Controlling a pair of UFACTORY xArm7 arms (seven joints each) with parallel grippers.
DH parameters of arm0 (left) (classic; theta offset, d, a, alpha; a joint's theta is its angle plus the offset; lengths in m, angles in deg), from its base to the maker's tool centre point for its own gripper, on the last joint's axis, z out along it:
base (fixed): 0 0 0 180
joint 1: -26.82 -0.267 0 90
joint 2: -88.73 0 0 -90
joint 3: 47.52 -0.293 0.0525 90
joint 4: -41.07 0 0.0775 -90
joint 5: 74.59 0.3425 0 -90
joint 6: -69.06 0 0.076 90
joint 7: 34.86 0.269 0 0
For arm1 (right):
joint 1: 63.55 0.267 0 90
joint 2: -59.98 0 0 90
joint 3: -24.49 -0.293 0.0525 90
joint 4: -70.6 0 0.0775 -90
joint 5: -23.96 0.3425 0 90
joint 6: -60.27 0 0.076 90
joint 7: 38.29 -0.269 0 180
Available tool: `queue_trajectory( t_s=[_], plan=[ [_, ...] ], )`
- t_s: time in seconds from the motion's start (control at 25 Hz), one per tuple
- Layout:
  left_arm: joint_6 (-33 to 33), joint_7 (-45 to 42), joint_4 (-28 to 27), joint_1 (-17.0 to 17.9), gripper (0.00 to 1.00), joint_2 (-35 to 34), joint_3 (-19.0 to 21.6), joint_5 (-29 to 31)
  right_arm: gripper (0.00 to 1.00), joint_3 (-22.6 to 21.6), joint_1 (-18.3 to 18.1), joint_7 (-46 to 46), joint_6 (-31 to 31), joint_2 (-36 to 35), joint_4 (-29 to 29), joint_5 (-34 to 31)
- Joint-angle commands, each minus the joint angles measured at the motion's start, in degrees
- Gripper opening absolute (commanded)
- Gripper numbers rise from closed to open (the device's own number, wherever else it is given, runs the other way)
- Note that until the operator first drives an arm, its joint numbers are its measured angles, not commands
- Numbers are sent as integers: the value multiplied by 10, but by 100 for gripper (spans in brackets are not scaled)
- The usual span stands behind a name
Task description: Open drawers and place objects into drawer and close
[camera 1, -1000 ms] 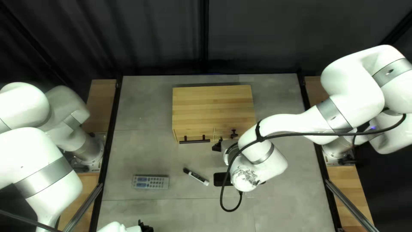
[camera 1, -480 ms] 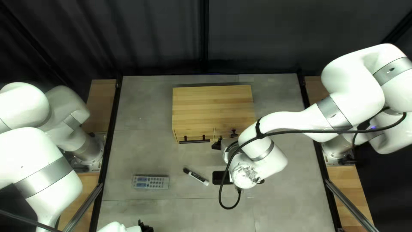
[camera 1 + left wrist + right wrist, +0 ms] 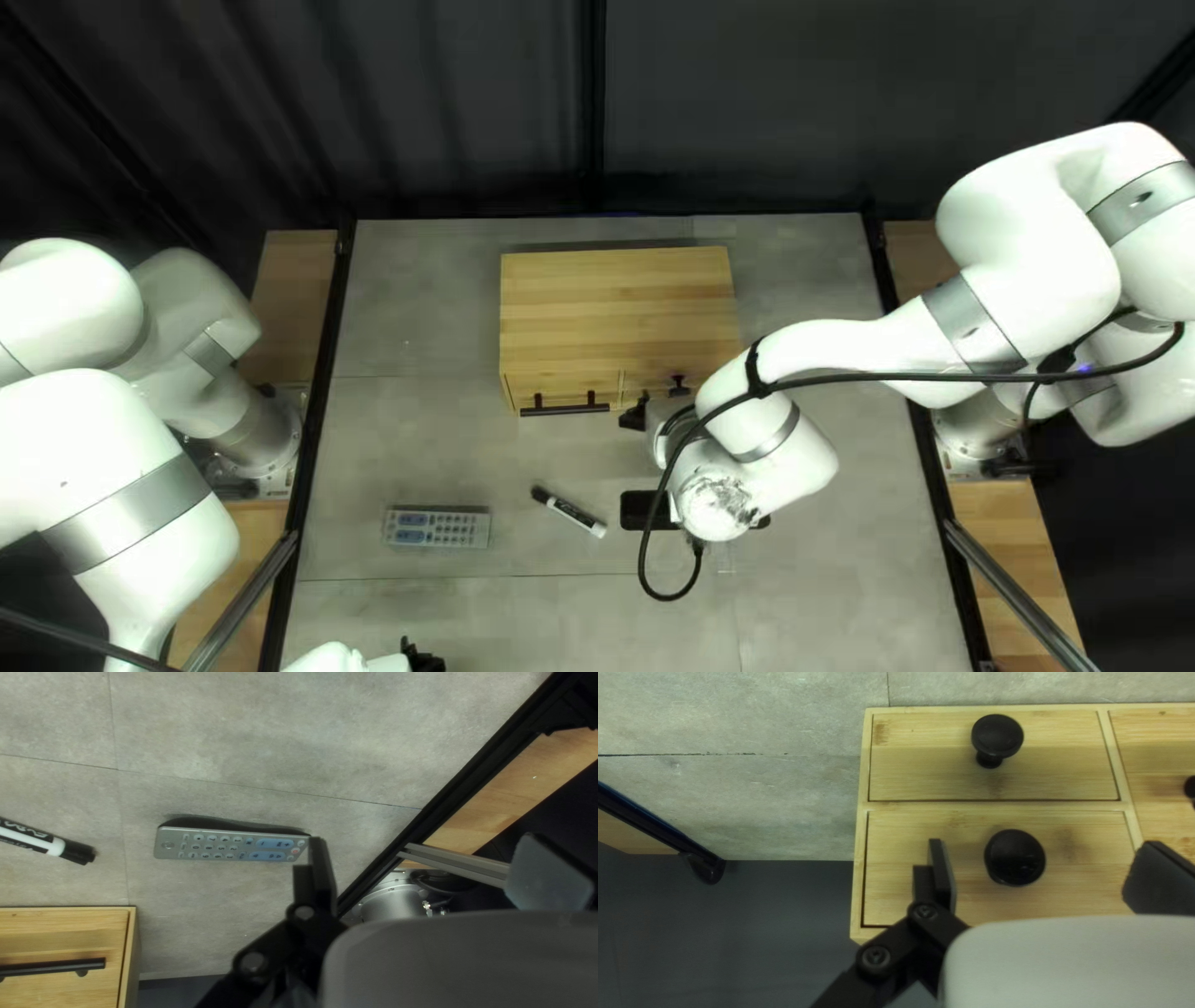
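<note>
Right claw [image 3: 634,413] rightward, knob [image 3: 1014,857] between fingers [image 3: 944,874]

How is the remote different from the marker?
The remote is flat and wide, but the marker is thin and round like a stick. The remote is grey with blue patches and lots of buttons, while the marker is black and white with none. In the top left view the remote lies nearly straight across, and the marker lies slanted. Both rest on the table.
</note>
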State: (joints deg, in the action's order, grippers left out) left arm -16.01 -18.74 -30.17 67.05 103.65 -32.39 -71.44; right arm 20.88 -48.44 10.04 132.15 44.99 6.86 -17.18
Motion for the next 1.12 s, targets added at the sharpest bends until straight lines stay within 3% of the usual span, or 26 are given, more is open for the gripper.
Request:
queue_trajectory(
  t_s=[0.04,0.8,1.0,1.12],
  plan=[
    [0,0,0,0,100,0,0,0,100,0,0,0,-3,-1,3,-1],
    [0,0,0,0,100,0,0,0,97,1,-3,6,-17,2,16,-13],
    [0,0,0,0,100,0,0,0,87,2,-4,10,-18,1,14,-14],
    [0,0,0,0,100,0,0,0,87,3,-5,13,-18,1,15,-15]
  ],
)
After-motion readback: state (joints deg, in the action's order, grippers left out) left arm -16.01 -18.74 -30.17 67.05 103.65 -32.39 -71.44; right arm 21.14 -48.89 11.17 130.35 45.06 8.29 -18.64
